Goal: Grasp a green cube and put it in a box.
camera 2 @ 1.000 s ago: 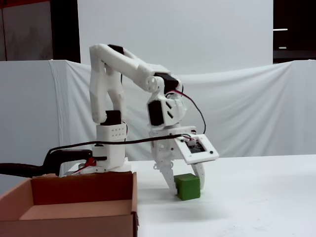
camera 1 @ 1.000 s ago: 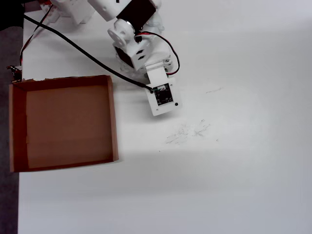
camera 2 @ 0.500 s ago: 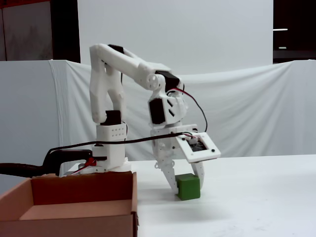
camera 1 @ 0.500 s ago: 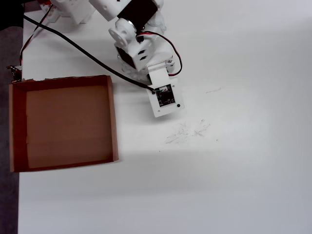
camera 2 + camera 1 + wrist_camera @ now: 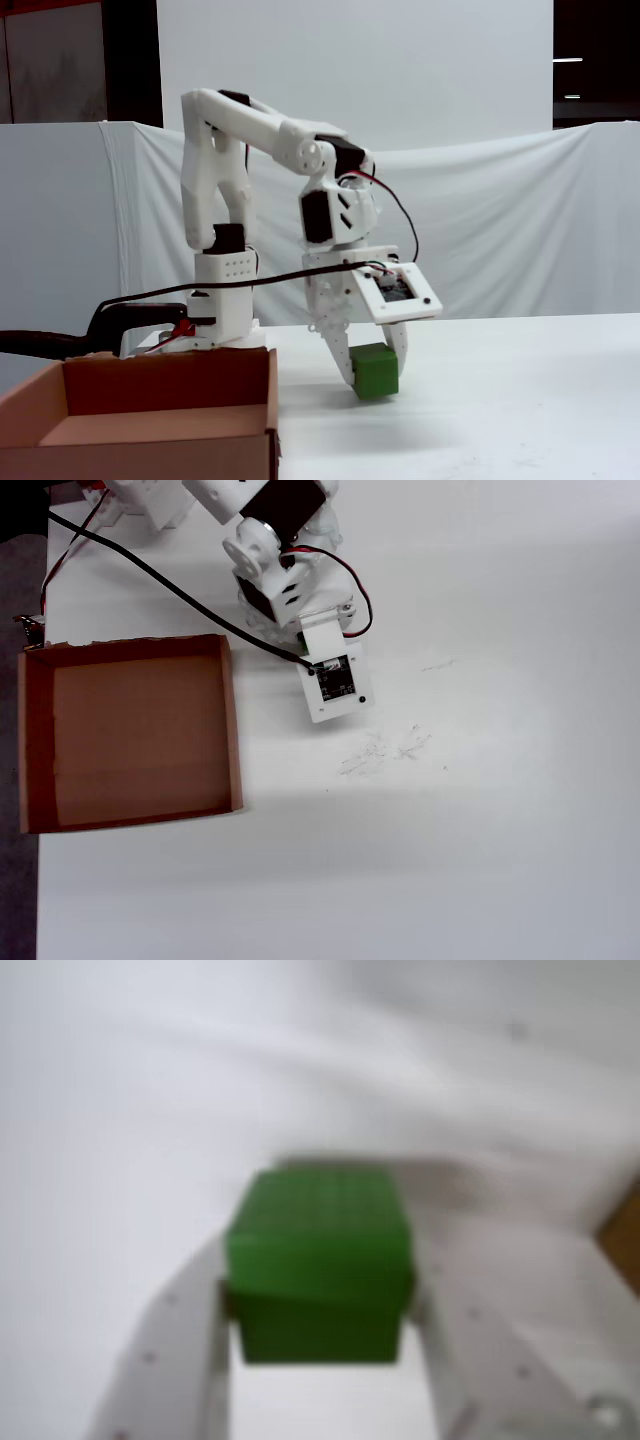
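The green cube [image 5: 318, 1260] sits between my two white fingers, which press on its left and right faces. My gripper [image 5: 320, 1295] is shut on it. In the fixed view the cube [image 5: 376, 372] hangs slightly tilted at the fingertips of the gripper [image 5: 377, 362], at or just above the white table, to the right of the box [image 5: 170, 372]. In the overhead view the wrist and its camera board [image 5: 335, 680] cover the cube. The brown cardboard box [image 5: 229, 720] lies open and empty to the left of the gripper.
The arm's base [image 5: 222, 300] stands behind the box, with a black cable [image 5: 150, 572] running past the box's far edge. Small scuff marks [image 5: 385, 750] dot the table right of the gripper. A brown box corner [image 5: 625, 1235] shows at the wrist view's right edge.
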